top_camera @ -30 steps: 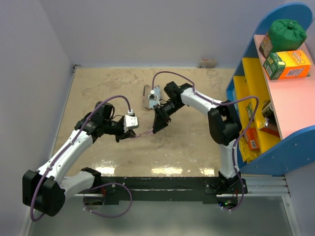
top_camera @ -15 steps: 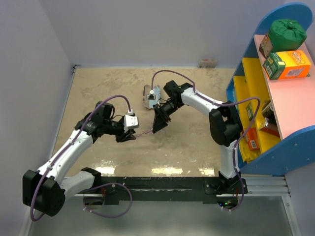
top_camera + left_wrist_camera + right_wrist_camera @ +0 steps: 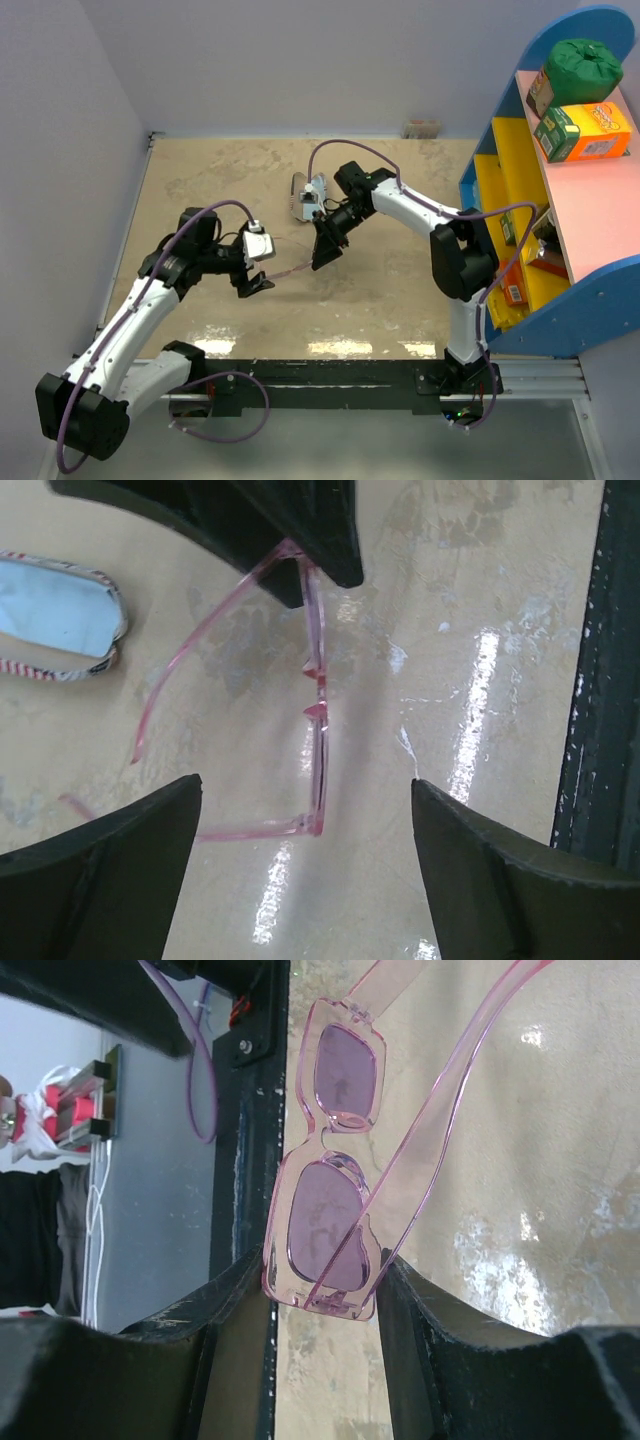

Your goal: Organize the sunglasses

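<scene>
The sunglasses [image 3: 335, 1090], pink and translucent, hang above the table with my right gripper [image 3: 325, 1280] shut on one end of the frame. In the top view they show as a thin pink line [image 3: 293, 269] between the two grippers. My left gripper [image 3: 305, 785] stands open just short of the free end of the frame [image 3: 318, 710], its fingers either side of the far hinge without touching it. Both arms of the sunglasses point away from the lenses. From above, the left gripper [image 3: 256, 281] sits left of the right gripper [image 3: 324, 256].
The flag-print case [image 3: 305, 196] with the light blue cloth [image 3: 55, 610] in it lies behind the grippers. A blue and yellow shelf [image 3: 520, 200] with a green bag [image 3: 585, 62] and boxes stands at the right. A black rail [image 3: 340, 375] runs along the near edge.
My left gripper has opened, let go of the sunglasses and risen a little. The right gripper still holds the sunglasses in the same place.
</scene>
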Robot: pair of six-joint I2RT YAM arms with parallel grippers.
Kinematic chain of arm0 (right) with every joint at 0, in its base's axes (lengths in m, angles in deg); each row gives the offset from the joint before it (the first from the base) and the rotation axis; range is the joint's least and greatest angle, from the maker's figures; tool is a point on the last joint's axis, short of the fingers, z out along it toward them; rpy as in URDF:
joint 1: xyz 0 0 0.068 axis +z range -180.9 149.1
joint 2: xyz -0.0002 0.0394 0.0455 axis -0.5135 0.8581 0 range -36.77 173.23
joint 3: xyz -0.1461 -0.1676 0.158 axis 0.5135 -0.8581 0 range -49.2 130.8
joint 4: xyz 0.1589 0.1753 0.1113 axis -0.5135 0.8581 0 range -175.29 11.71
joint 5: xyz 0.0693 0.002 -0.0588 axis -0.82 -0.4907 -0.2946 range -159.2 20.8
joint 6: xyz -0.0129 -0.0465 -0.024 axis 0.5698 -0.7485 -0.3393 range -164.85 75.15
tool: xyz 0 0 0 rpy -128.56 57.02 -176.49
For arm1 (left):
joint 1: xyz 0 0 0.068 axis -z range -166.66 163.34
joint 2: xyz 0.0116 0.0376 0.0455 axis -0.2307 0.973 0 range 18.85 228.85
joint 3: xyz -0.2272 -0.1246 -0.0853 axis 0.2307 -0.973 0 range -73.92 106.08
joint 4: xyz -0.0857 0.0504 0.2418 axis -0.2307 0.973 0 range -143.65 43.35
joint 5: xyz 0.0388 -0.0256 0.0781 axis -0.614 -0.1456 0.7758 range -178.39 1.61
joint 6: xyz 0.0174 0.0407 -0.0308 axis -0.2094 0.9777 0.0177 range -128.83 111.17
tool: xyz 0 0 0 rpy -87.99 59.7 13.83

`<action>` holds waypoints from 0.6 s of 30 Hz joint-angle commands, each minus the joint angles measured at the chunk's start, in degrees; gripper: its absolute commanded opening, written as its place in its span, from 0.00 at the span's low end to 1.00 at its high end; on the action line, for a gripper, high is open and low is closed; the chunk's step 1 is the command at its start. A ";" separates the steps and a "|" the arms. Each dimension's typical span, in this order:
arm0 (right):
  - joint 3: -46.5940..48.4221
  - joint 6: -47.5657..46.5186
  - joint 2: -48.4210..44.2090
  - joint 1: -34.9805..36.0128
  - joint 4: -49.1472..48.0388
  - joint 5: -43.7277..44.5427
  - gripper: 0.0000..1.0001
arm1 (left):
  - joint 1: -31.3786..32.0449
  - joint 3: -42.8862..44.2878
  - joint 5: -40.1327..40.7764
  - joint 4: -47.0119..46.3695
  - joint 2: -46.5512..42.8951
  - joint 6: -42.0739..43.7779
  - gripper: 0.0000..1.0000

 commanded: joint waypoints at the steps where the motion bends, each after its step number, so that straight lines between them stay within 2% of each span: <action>1: -1.53 -1.46 -5.52 0.07 -0.95 3.59 0.31 | -3.70 0.45 0.86 -3.99 -2.97 -2.83 0.93; 5: -4.70 -3.57 -8.16 0.07 -1.21 6.23 0.31 | -7.39 0.54 4.01 -6.45 -3.06 -3.98 0.97; 6: -5.49 -4.01 -8.86 0.16 -1.39 6.76 0.31 | -7.75 0.36 7.16 -7.24 -2.97 -4.94 1.00; 12: -10.85 -5.33 -14.84 0.16 -4.98 11.50 0.30 | -9.86 1.42 18.86 -11.82 0.28 -9.77 1.00; 18: -13.84 -3.57 -19.58 0.16 -10.69 13.62 0.29 | -10.04 5.28 19.67 -12.70 1.33 -11.97 1.00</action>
